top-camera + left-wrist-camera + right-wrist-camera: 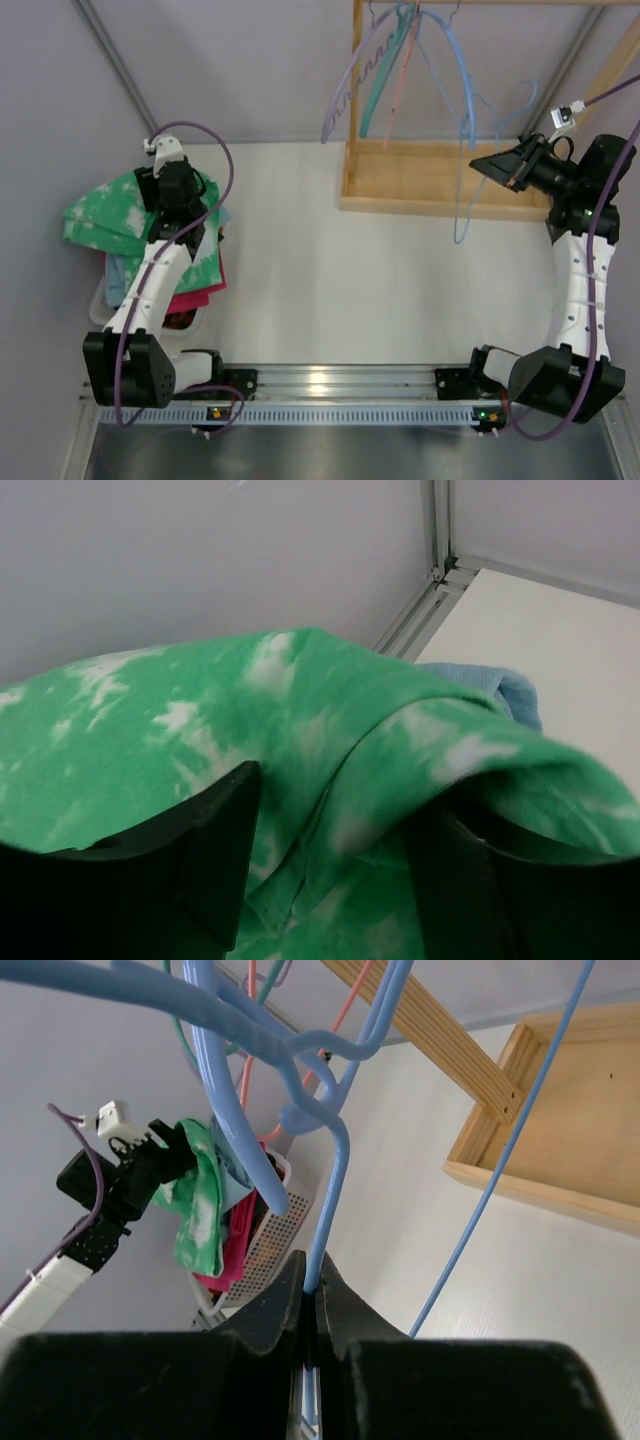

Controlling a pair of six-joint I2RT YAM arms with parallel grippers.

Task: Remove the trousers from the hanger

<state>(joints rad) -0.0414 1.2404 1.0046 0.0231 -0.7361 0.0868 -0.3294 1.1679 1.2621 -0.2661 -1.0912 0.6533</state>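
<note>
Right pincer (310, 1266) clamps the hanger (329, 1210), trousers (198, 1205) well apart.

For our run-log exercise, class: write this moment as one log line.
trousers: off hanger, atop clothes pile | hanger: bare, clamped in right jaws | left jaws: around trousers, grip unclear

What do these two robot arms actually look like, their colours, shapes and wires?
The left arm and right arm share one look: white tube-like links between chunky black joint blocks. The left gripper and right gripper are black, each with two wedge-shaped fingers. A thin purple cable loops along each arm to a small white plug near the wrist. A green light glows at the right base.
</note>
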